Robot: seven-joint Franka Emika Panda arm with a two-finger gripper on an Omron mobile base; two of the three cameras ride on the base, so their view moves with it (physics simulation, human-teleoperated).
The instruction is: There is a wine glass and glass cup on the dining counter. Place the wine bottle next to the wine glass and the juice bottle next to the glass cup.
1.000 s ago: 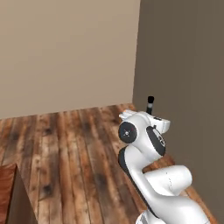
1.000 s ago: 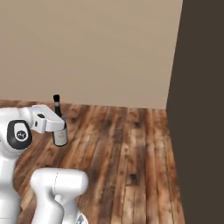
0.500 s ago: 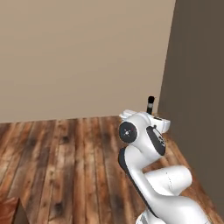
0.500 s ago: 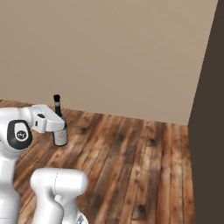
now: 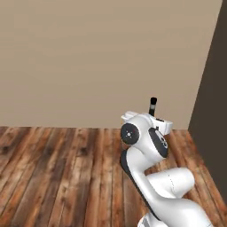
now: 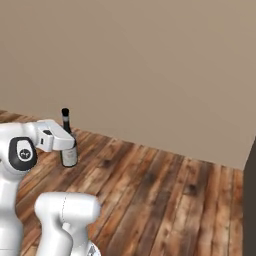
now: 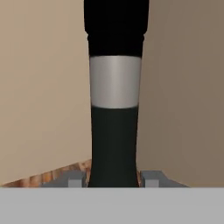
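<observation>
I hold the wine bottle (image 7: pixel 114 131) in my gripper (image 7: pixel 114 178), the two fingertips (image 7: pixel 74 179) pressed against its dark neck from either side, no gap visible between pad and glass. In the hand view the bottle runs upward from the fingers: dark neck, pale grey band, black cap at the top. In the right base view the same bottle (image 6: pixel 68 145) stands upright at the hand, the pale label below the white gripper housing, neck and cap above it. In the left base view the black cap (image 5: pixel 153 105) pokes up behind my forearm.

Surroundings: a plank wood floor (image 6: pixel 165 195), a plain beige wall (image 5: pixel 97 62), a dark panel (image 5: pixel 213 97) at the right edge of the left base view. I cannot say from here how far the dining counter is.

Handling judgement: glass, so rigid and smooth, likely slippery under the pads, and breakable if it knocks an edge or lands hard. A full bottle would be heavy for its width, with the weight low. The grip sits at the base of the neck, near the shoulder, above the label; that is a narrow place, where it could swing. I should keep it upright, carry it steadily, and set it down base-first and gently beside the wine glass.
</observation>
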